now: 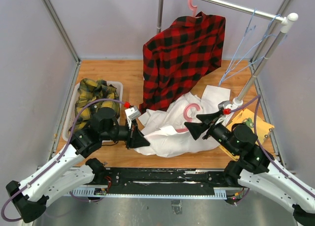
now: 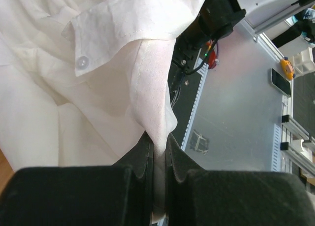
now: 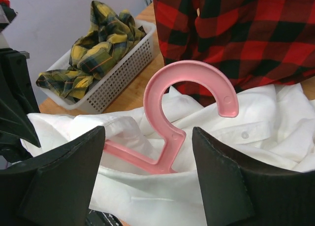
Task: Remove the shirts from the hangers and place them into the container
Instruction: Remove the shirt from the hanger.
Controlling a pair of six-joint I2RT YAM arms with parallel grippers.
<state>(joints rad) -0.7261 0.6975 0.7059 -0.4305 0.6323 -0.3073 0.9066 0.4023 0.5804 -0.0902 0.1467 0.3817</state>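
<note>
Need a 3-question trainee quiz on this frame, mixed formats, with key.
1. True or false: the left pincer is shut on the white shirt.
2. Which shirt lies in the basket? A grey; B yellow-green plaid; C blue striped.
3. Fill in: the right pincer stands open, one finger on either side of the pink ____.
Key: 1 true; 2 B; 3 hanger.

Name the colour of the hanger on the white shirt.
Pink hanger, clearest in right wrist view.
</note>
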